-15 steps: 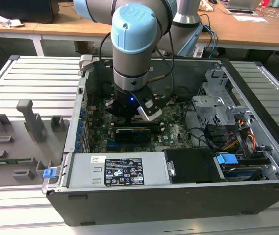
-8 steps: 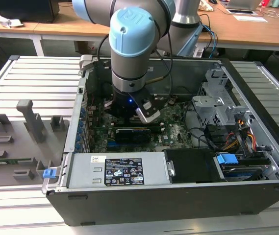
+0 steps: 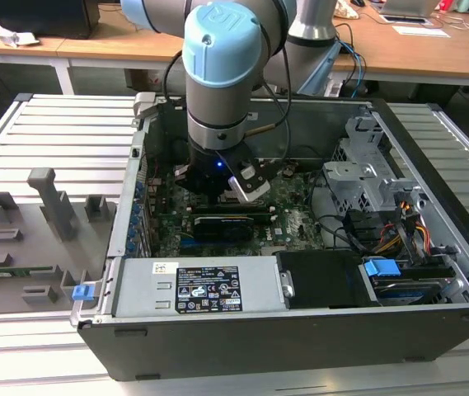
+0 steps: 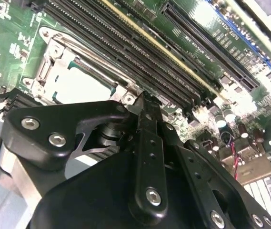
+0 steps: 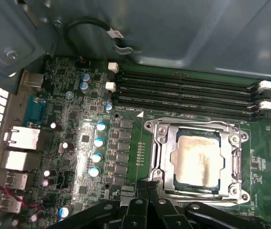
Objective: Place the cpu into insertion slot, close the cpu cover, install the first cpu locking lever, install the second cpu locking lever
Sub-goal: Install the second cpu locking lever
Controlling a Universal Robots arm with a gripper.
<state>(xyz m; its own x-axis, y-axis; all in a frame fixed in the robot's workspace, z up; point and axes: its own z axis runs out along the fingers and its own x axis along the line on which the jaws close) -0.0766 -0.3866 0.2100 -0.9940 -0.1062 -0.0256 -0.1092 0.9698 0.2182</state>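
Note:
The cpu point(image 5: 197, 160) lies in the insertion slot point(image 5: 196, 126) on the green board, its dull silver top showing through the window of the cpu cover point(image 5: 233, 157). That cover lies flat over the socket. In the second wrist view the cpu point(image 4: 80, 86) and the cpu cover point(image 4: 54, 55) appear just beyond the fingertips. My gripper point(image 5: 147, 187) is shut with nothing between its black fingers point(image 4: 145, 119). It hovers by one corner of the socket frame. In the exterior view the gripper point(image 3: 216, 188) reaches down inside the open computer case.
Long black memory slots point(image 5: 187, 88) run beside the socket. Capacitors point(image 5: 97, 143) and rear ports point(image 5: 21, 138) lie on its other side. The case holds a power supply point(image 3: 201, 285), a black card point(image 3: 222, 223) and a drive cage point(image 3: 366, 177). Grey fixtures point(image 3: 49, 202) stand at the exterior view's left.

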